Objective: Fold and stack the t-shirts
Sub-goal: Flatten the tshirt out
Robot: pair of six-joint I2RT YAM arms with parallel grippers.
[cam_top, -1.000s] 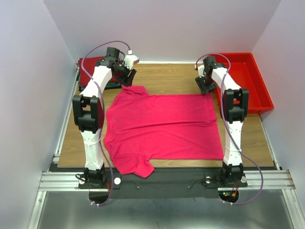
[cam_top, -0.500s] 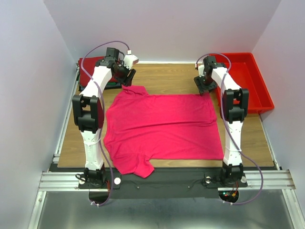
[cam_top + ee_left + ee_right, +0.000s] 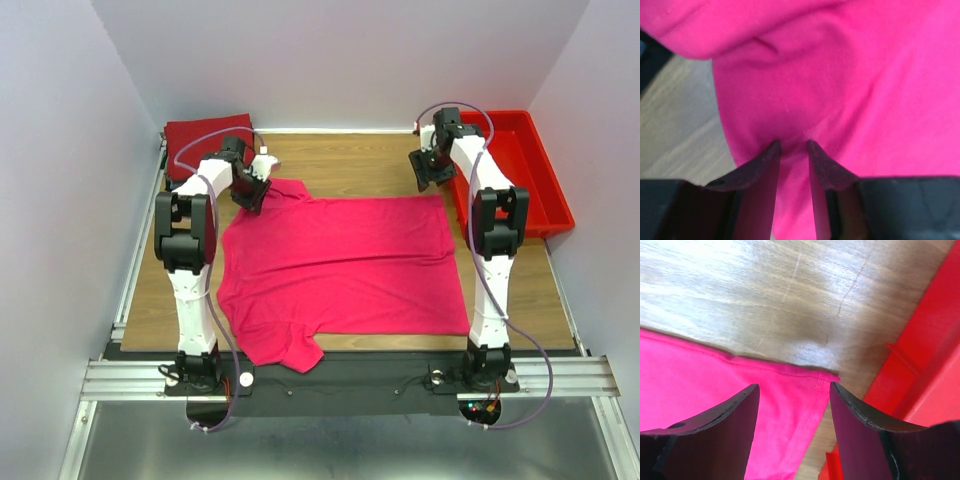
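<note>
The pink t-shirt (image 3: 340,265) lies spread flat on the wooden table. My left gripper (image 3: 250,188) is down on its far-left sleeve. In the left wrist view its fingers (image 3: 792,145) stand close together with puckered pink cloth (image 3: 850,75) between the tips. My right gripper (image 3: 428,172) hovers at the shirt's far-right corner. In the right wrist view it is open (image 3: 792,387), the jaws on either side of the hem corner (image 3: 805,385). A folded dark red t-shirt (image 3: 205,135) lies at the back left.
A red plastic bin (image 3: 525,165) stands at the right edge, close to my right arm; its wall shows in the right wrist view (image 3: 935,340). The shirt's near sleeve (image 3: 290,350) hangs near the table's front edge. White walls close in the back and sides.
My left gripper has moved down and nearer, onto the pink shirt's far-left sleeve. My right gripper has shifted slightly toward the back.
</note>
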